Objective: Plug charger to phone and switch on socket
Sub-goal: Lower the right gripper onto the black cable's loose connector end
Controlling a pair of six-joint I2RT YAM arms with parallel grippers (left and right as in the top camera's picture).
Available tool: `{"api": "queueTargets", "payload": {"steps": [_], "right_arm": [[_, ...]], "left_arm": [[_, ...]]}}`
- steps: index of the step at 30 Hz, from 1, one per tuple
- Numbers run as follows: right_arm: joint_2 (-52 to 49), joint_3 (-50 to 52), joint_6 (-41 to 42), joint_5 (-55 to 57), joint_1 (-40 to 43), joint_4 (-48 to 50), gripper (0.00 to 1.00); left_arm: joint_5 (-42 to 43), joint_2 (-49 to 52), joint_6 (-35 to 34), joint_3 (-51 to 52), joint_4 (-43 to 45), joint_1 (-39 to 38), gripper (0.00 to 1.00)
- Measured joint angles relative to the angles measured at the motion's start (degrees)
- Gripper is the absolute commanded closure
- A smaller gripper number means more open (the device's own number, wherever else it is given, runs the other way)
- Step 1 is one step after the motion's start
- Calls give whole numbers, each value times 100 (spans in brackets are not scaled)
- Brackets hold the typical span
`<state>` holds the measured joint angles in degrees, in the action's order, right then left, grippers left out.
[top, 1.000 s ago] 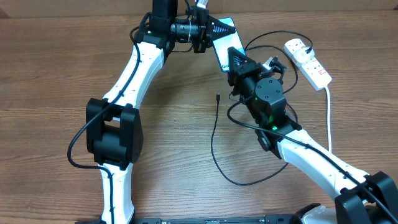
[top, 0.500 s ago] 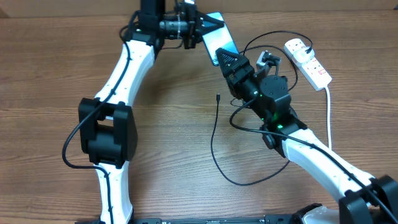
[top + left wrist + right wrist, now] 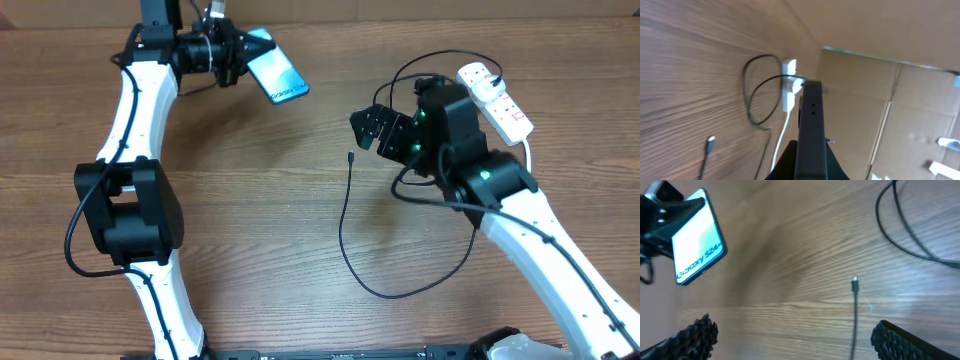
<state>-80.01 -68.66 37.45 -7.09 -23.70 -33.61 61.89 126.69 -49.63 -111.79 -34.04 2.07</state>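
Note:
The phone (image 3: 281, 80), bright blue screen up, hangs above the table at the back left, and my left gripper (image 3: 243, 55) is shut on its end. In the left wrist view the phone (image 3: 811, 120) shows edge-on between the fingers. The right wrist view shows the phone (image 3: 697, 236) with its "Galaxy S24" text. My right gripper (image 3: 368, 130) stands open and empty, high above the charger's connector tip (image 3: 351, 157). The charger cable (image 3: 345, 255) loops across the table to the socket (image 3: 495, 98). The connector tip (image 3: 855, 282) lies on the table, well below my open right fingers (image 3: 910, 340).
The socket's thick white cord (image 3: 529, 190) runs down the right side. The black cable coils near the socket (image 3: 420, 65). Cardboard walls (image 3: 890, 100) stand behind the table's far edge.
The right gripper has opened, let go of the phone and moved slightly toward the front. The left arm has carried the phone to the left, away from the right gripper.

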Motion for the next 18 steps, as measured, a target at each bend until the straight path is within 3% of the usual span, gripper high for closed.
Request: {"api": "queueTargets", "payload": {"steps": [8, 13, 18], "right_arm": [[-1423, -671, -1193, -26, -2, -1150, 0], [-2050, -848, -1915, -413, 0, -879, 0], [-2540, -859, -2194, -514, -2, -673, 0]], "left_arm": [[-457, -48, 1073, 0, -581, 173, 96], [-1217, -772, 1220, 0, -1449, 560, 96], [-1056, -1128, 1224, 0, -1480, 579, 95]]}}
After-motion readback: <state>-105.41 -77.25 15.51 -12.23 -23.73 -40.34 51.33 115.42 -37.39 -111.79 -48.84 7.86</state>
